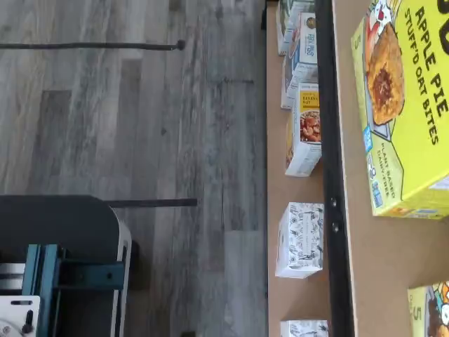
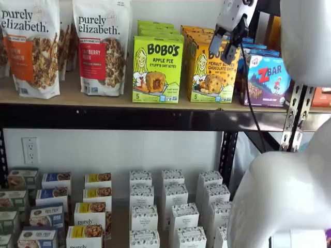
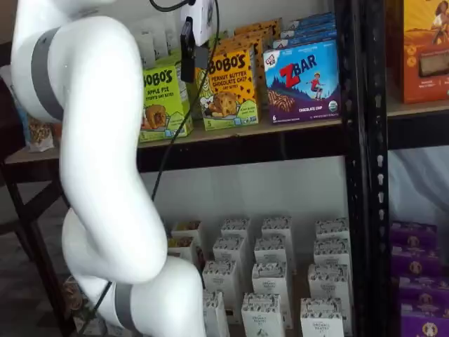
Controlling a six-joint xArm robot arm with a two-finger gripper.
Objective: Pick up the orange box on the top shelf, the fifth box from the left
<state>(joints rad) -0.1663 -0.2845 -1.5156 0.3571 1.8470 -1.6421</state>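
Yellow-orange carton, the orange box (image 2: 213, 72) marked Peanut Butter Chocolate Chip, upright at the front edge of the top shelf (image 2: 103, 98), flanked by a lime-green Apple Pie box (image 2: 157, 68) and a blue ZBar box (image 2: 267, 79) in both shelf views. White-bodied gripper (image 2: 226, 41) poised just in front of the carton's upper part, black fingers spread wide with a gap between them, nothing held. Rows of small white boxes (image 2: 173, 206) on the lower shelf.
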